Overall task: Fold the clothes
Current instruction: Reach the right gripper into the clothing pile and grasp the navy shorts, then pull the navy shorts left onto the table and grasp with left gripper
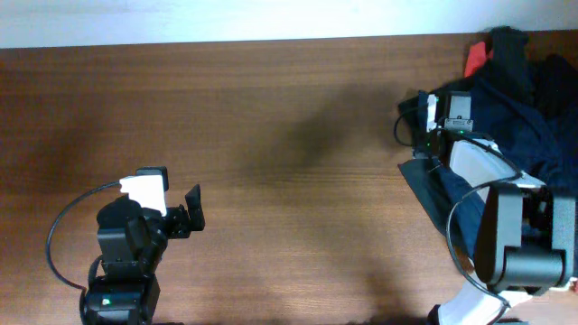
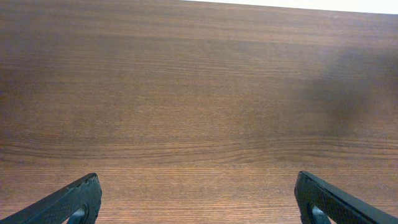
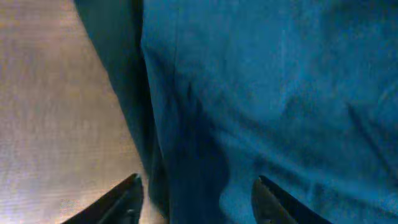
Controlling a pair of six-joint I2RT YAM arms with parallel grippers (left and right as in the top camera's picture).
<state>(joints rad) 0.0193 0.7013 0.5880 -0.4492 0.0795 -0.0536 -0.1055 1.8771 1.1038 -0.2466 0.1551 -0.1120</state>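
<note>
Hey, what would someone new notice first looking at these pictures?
The heap of clothes at the right edge of the table draws the eye, mostly dark navy with red and black at its far end. The right end effector is closing on the navy garment, while the left end effector sits open above bare wood.

Brown wood-grain table [image 1: 271, 117] with soft shadows across its middle, heap of clothes at the right edge of the overhead frame, dark navy garment [image 1: 551, 135] with one flap lying flat on the wood, black garment [image 1: 510, 50] and red cloth [image 1: 476, 61] at upper right.
</note>
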